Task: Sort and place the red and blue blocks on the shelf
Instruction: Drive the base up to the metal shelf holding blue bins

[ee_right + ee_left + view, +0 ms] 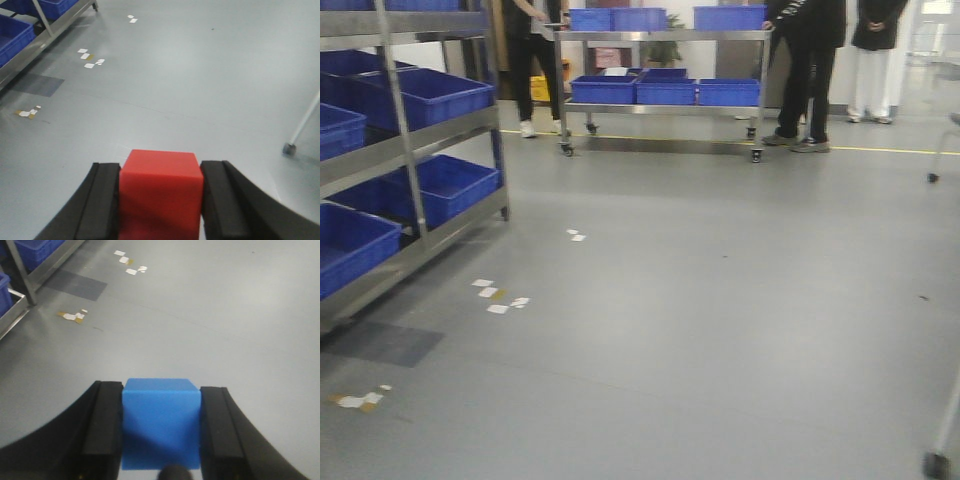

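Wrist-mounted views: left gripper [161,390] pinches a matte blue cube [161,425]; right gripper [161,169] pinches a matte red cube [160,200].

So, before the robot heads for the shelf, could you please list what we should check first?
1. Grip on the small matte blue cube between the left fingers: ok.
2. Grip on the small matte red cube between the right fingers: ok.
3. The steel shelf with large blue plastic bins in view, front left: ok.
4. The grey floor towards it, only flat white scraps: ok.
5. The standing people by the far wheeled cart, off the route: ok.
6. Which bin takes which colour: cannot tell.
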Available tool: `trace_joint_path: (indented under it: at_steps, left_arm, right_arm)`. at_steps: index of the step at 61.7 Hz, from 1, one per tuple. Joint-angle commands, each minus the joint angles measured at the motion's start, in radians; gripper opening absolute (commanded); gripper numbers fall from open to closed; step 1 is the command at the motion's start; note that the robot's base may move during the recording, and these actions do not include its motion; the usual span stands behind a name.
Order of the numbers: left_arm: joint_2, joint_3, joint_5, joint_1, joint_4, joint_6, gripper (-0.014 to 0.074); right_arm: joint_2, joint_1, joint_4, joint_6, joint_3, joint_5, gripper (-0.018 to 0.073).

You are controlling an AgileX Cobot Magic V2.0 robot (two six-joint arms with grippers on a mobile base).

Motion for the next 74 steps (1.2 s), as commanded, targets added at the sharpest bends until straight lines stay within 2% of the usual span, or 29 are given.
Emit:
trace_joint_path:
  at_steps: [1, 74]
  left_arm:
    - [0.003, -0.029, -0.070, 0.000, 0.012, -0.005, 0.0125]
    - [0.003, -0.029, -0.070, 0.000, 0.012, -0.005, 0.0125]
  right_arm:
    - [-0.001, -0.006, -0.010, -0.007, -0.028, -0.088, 0.0049]
    - [-0.001, -0.006, -0.010, -0.007, -0.028, -0.088, 0.0049]
